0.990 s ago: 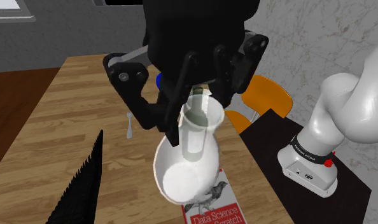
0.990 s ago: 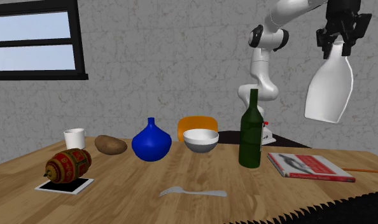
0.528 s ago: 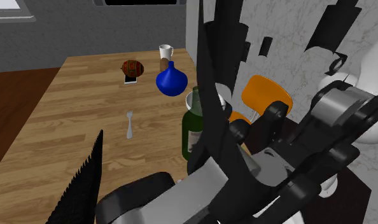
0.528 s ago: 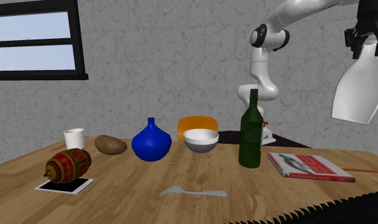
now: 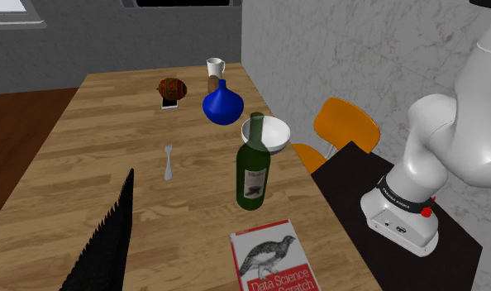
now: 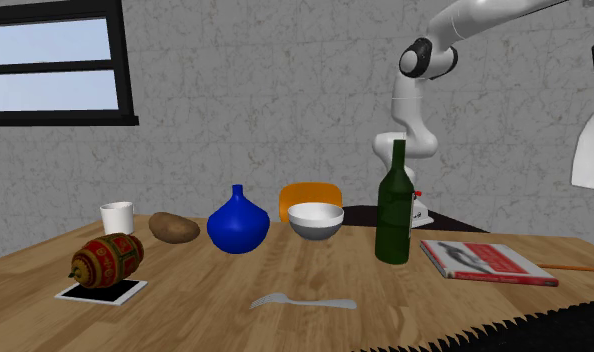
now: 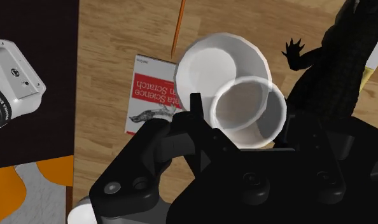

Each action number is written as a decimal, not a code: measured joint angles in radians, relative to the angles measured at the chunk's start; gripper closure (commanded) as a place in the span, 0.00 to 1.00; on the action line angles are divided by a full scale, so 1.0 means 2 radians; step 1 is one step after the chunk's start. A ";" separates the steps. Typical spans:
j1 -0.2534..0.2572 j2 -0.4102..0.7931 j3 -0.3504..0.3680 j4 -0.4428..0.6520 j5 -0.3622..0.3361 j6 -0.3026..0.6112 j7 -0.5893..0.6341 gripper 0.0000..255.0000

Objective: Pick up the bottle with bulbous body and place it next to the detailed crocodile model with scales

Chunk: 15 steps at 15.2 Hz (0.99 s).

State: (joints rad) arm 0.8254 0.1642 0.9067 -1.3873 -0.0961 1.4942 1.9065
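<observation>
On the tabletop (image 6: 185, 300), from the second exterior view's left: blue vase (image 6: 237, 222), white bowl (image 6: 316, 220), green bottle (image 6: 392, 205), book (image 6: 485, 262). At the right edge, high above the tabletop: white bulbous bottle (image 6: 591, 150), clasped at its neck by the gripper (image 7: 245, 130); black crocodile model (image 6: 545, 318) lower down, on the tabletop.

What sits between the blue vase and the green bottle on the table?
A white bowl sits between the blue vase and the green bottle, as the second exterior view shows.
</observation>
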 measured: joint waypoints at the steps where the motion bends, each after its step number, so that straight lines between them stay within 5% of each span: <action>1: 0.018 0.018 0.005 0.017 -0.015 -0.006 0.018 1.00; 7: 0.144 0.119 0.008 0.128 -0.097 -0.045 0.112 1.00; 9: 0.167 0.133 0.006 0.144 -0.108 -0.049 0.127 1.00; 15: 0.144 0.119 0.010 0.081 -0.096 -0.001 0.128 1.00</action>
State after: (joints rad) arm 1.1127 0.4018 0.9270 -1.2250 -0.2890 1.4922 2.1630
